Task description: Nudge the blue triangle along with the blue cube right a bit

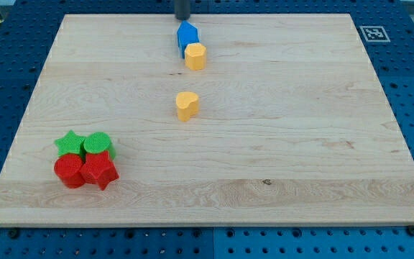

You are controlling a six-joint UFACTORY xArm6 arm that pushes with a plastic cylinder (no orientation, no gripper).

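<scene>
- My tip (pixel 182 18) is seen at the top edge of the frame, just above the blue pieces, at the far rim of the bench (pixel 300 144); only a short length of the dark rod is shown.
- No end effector is fitted, so no jaw state can be told; the rod simply ends in its tip.
- The blue block (pixel 187 35) is found in the upper middle of the frame, just below the tip and apparently not touched by it. A pointed top is shown; whether one piece or a triangle and a cube pressed together are seen cannot be told.
- A yellow block with a hexagonal outline (pixel 195 55) is set against the blue block's lower right.
- A yellow heart (pixel 187 105) lies alone below that, near the middle of the frame.
- In the lower left a tight cluster is gathered: a green star (pixel 69 142), a green cylinder (pixel 98 143), a red cylinder (pixel 69 171) and a red star (pixel 100 171), all touching.
</scene>
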